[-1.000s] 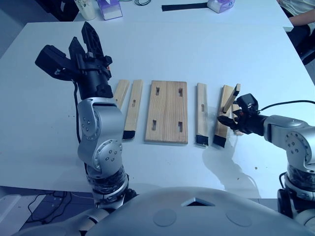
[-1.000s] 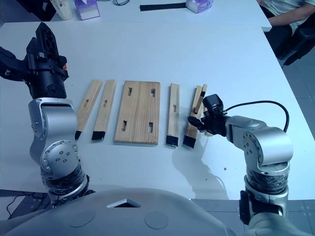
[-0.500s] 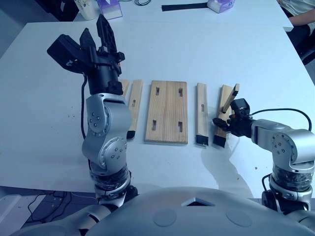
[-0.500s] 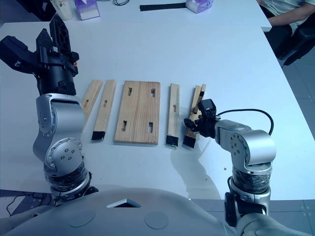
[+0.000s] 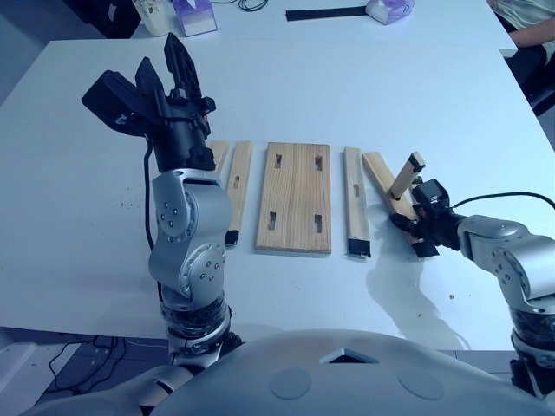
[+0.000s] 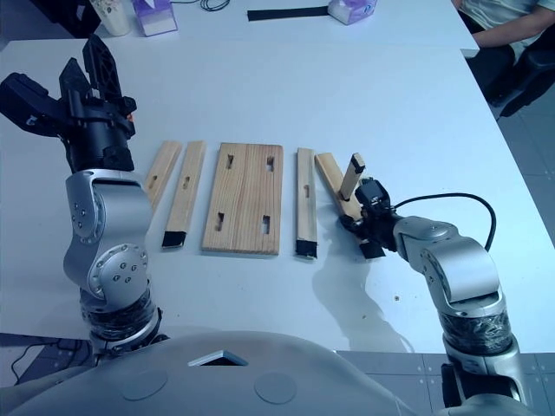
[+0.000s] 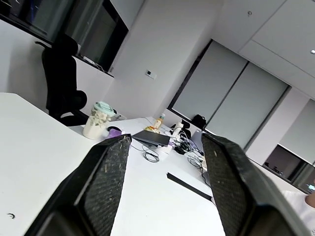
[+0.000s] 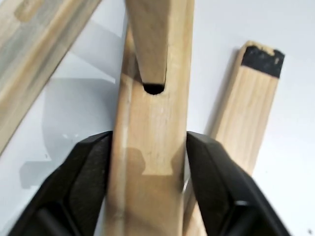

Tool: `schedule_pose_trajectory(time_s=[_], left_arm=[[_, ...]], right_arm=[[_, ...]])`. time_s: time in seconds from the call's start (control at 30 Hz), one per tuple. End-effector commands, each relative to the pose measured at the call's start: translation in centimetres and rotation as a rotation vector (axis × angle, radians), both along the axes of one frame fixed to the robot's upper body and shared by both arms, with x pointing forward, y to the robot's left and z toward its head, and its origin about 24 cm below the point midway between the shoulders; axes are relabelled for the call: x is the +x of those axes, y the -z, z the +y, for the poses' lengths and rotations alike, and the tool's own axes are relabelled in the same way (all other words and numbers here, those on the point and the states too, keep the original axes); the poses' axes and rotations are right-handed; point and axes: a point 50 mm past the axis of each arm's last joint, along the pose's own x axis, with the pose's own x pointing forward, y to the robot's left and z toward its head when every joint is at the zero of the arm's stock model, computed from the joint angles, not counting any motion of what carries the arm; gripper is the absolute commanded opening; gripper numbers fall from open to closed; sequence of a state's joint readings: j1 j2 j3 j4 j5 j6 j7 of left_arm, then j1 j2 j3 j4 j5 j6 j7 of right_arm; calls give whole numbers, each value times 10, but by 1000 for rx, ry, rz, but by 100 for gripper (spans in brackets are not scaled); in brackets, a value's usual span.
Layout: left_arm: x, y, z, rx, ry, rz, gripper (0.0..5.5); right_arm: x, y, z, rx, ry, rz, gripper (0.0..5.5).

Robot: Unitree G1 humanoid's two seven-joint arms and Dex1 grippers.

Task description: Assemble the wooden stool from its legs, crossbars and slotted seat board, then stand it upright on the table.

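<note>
**Office meeting room**

A black swivel chair (image 7: 61,73) is standing beside dark windows (image 7: 93,29), and tall grey sliding panels (image 7: 226,101) are closing off the far wall under a panelled ceiling. A laptop (image 7: 152,138), loose cables (image 7: 149,156) and a lidded cup (image 7: 100,119) are sitting on a long white table (image 7: 34,142), with tissue boxes (image 5: 195,16) resting farther along.

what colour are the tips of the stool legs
Black leg tips on pale wood; clearest in the left and right eye views.

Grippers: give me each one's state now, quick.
Left gripper: open, holding nothing.
Right gripper: shut on the slotted leg, with a crossbar standing in its slot.
</note>
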State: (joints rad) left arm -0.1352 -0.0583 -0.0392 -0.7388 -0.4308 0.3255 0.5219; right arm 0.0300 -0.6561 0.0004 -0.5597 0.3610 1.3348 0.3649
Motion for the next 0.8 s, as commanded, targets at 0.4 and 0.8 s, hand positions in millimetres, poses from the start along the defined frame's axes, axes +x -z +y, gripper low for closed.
schedule_pose_trajectory(time_s=[0.4, 0.8], left_arm=[[5, 11, 6, -77, -73, -4, 265], [28, 3, 12, 6, 110, -15, 265]], right_arm=[[43, -26, 12, 142, -14, -125, 206], [145, -124, 63, 790, 50, -484, 206]])
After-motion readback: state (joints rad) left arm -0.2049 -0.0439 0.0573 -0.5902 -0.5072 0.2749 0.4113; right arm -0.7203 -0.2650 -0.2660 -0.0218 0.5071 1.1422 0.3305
